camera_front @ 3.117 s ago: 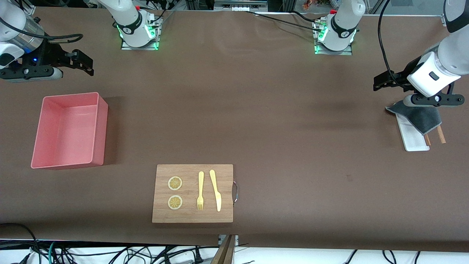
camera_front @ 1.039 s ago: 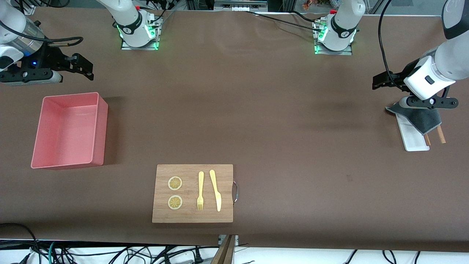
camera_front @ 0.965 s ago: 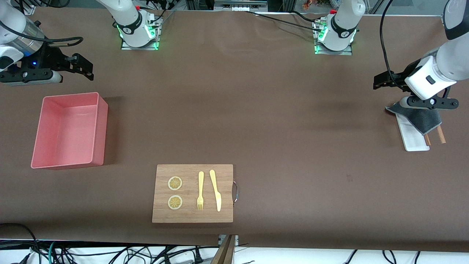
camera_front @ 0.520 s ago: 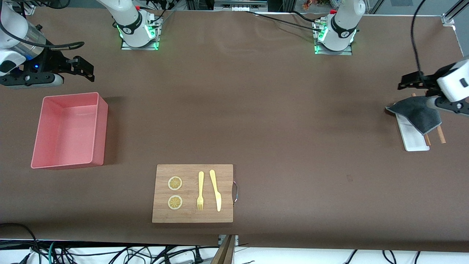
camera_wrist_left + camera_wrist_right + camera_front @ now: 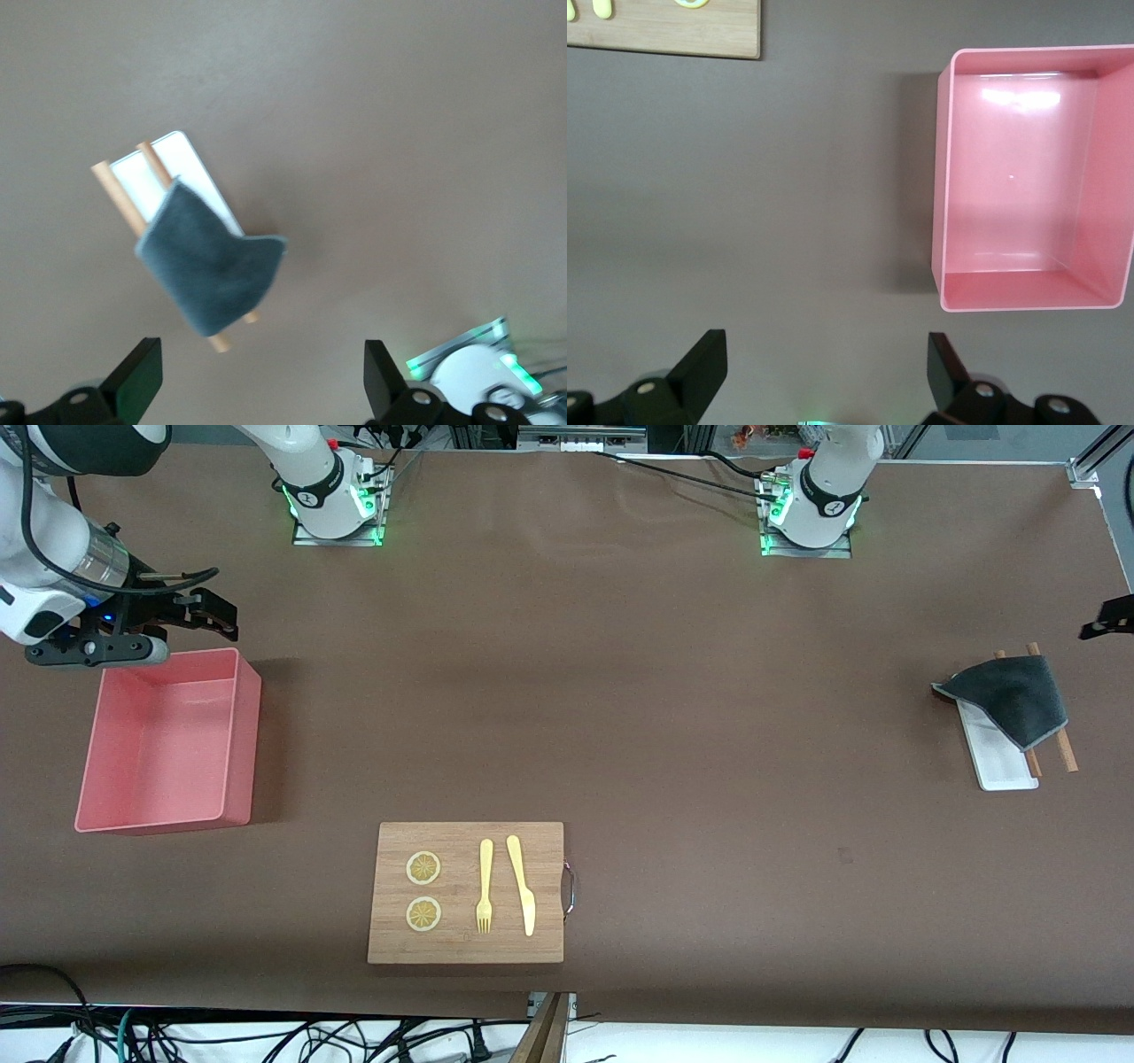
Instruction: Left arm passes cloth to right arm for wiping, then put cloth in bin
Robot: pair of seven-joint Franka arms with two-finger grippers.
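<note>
The dark grey cloth [image 5: 1010, 695] lies draped over a narrow white tray [image 5: 1001, 757] and two wooden sticks at the left arm's end of the table. In the left wrist view the cloth [image 5: 211, 266] lies well below my left gripper [image 5: 257, 390], which is open and empty. In the front view only a black tip of the left gripper [image 5: 1107, 618] shows at the picture's edge. The pink bin [image 5: 115, 815] stands empty at the right arm's end. My right gripper [image 5: 211, 609] is open and empty, over the table beside the bin [image 5: 948, 177].
A wooden board [image 5: 465, 948] with two lemon slices, a yellow fork [image 5: 485, 886] and a yellow knife [image 5: 521, 886] lies near the front camera. Its corner shows in the right wrist view [image 5: 700, 35]. The arm bases stand along the table's far edge.
My left gripper has moved sideways away from the cloth, almost out of the front view. The cloth stays on the tray. My right gripper has shifted slightly toward the bin.
</note>
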